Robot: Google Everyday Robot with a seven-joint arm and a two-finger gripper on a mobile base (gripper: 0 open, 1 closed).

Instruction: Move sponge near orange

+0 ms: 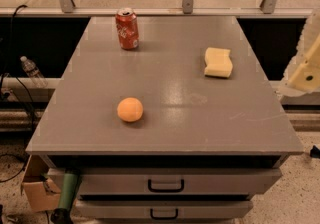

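The pale yellow sponge (218, 62) lies flat on the grey table top (200, 118), towards the back right. The orange (130, 109) sits on the table front left of centre, well apart from the sponge. My cream-coloured gripper (306, 70) shows only partly at the right edge of the view, beyond the table's right side, to the right of the sponge and apart from it. It holds nothing that I can see.
A red soda can (127, 28) stands upright at the back left of the table. Two drawers with black handles (165, 186) are under the top. A plastic bottle (32, 71) lies off to the left, a cardboard box (37, 188) on the floor.
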